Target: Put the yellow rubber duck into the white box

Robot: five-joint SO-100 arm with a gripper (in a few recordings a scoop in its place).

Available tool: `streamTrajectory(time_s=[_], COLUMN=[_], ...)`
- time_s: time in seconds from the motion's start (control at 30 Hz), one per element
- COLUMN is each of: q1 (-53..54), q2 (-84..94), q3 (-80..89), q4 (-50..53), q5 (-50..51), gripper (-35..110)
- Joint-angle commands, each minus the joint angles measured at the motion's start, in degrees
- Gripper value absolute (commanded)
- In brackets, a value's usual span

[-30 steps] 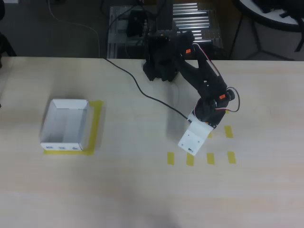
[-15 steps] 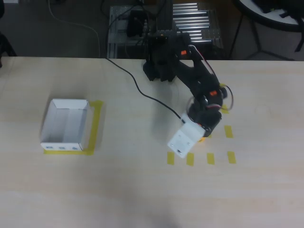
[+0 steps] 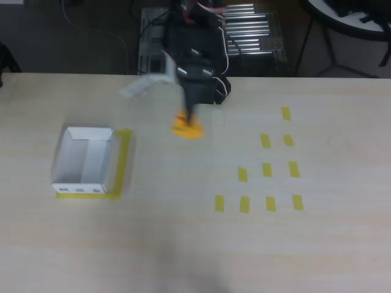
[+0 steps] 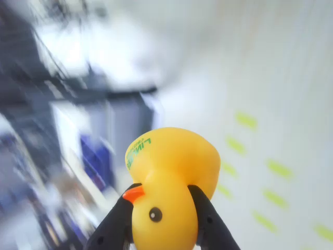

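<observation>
While the background is blurring in the wrist view, the gripper (image 4: 162,221) is pinching the yellow rubber duck (image 4: 169,182) by its head — black fingers (image 4: 117,224) pressing on either side. Seen from overhead, the duck is hanging above the table (image 3: 183,244), with the white box (image 3: 85,162) sitting well to the left of the gripper in the picture — apart from it.

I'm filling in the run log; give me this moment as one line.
gripper: shut on duck | duck: lifted, mid-swing | box: empty on table
</observation>
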Motion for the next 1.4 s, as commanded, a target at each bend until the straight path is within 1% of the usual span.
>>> streamTrajectory(time_s=[0.0, 0.07, 0.23, 0.43, 0.53, 0.7, 0.8, 1.03, 1.37], q1=[18.5, 23.2, 32.5, 38.1, 39.4, 40.8, 40.9, 40.2, 40.9], q2=[4.7, 1.8, -8.3, -19.5, -22.7, -23.2, -22.1, -16.8, -16.5], q3=[-2.6, -2.0, -2.8, -3.3, -1.1, 9.6, 16.8, 37.8, 45.1], q4=[-8.4, -12.2, -17.8, -26.3, -29.7, -36.2, -40.4, -54.3, -60.2], q5=[-1.5, -1.4, -1.8, -4.8, -7.4, -12.4, -15.3, -20.6, -22.1], gripper=[0, 0, 0, 0, 0, 0, 0, 0, 0])
